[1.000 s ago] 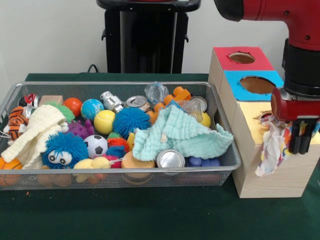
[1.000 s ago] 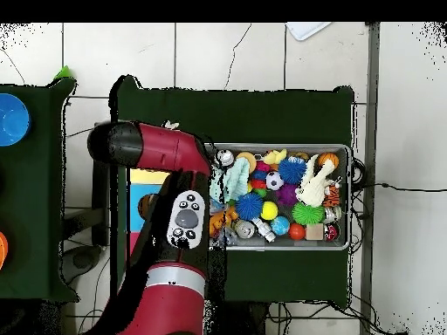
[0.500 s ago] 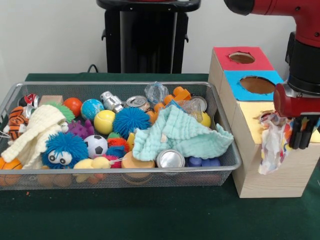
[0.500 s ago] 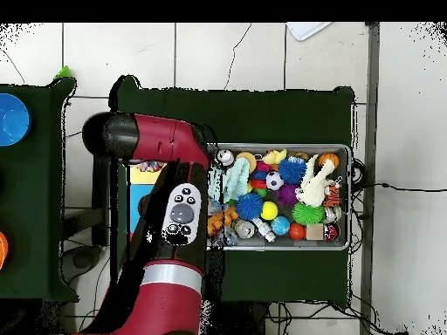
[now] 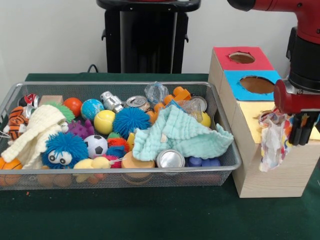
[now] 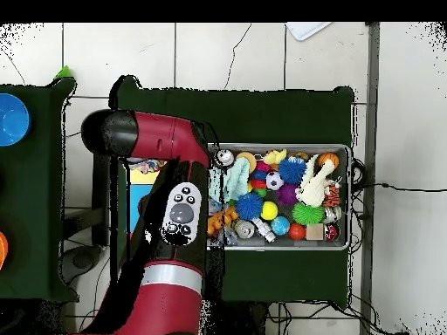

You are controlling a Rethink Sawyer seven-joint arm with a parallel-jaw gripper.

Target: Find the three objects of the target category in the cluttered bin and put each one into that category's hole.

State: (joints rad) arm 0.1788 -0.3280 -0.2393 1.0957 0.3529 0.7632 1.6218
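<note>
polka-dot cloth point(image 5: 272, 145) hangs pinched in my gripper point(image 5: 299, 131). i'm above the yellow-panelled box point(image 5: 280, 172), beside the wire bin point(image 5: 120, 176).

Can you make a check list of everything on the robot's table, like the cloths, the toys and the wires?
Surface: dark green cloth-covered table.
Job's things: silver wire mesh basket; mint-green waffle cloth and cream knitted cloth lie inside. White polka-dot cloth hangs beside the pale wood-grain box with the yellow panel, not yet in its hole.
Clutter: fuzzy blue ball, small soccer ball, shiny metal can, toy tiger.
Grippers: red and black gripper, jaws shut on the polka-dot cloth.
Cables: black cable behind the table.
Surroundings: black pedestal, white wall.
</note>
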